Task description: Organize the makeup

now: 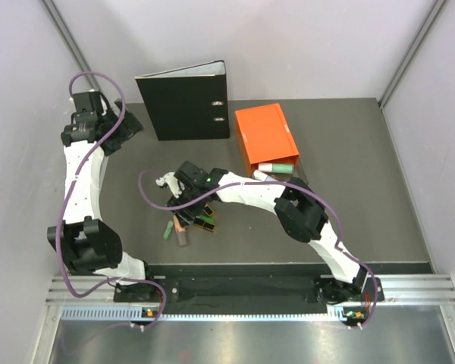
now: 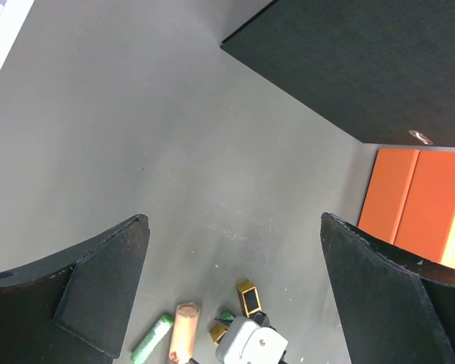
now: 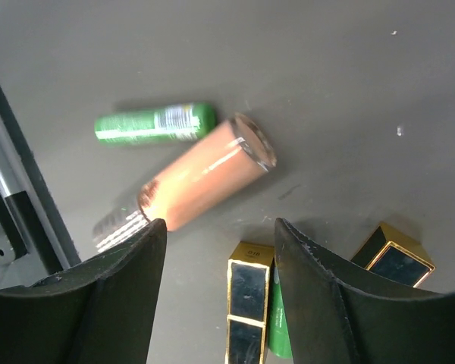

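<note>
The left gripper (image 2: 235,227) hangs released and empty over the bench's (image 1: 364,197) far-left corner, well apart from the makeup (image 1: 188,224). The right gripper (image 3: 220,227), spread and holding nothing, is much nearer. A black case (image 3: 249,292) lies between its fingers, long axis along them, and the peach tube (image 3: 205,178) slants just beyond. The bench is dark and matt, with the orange box (image 1: 265,136) standing off to the right.

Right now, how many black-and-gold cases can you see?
2. The first case lies between the jaws of the open right gripper. The second case lies on the table just outside one jaw. The gripper may hide more.
</note>
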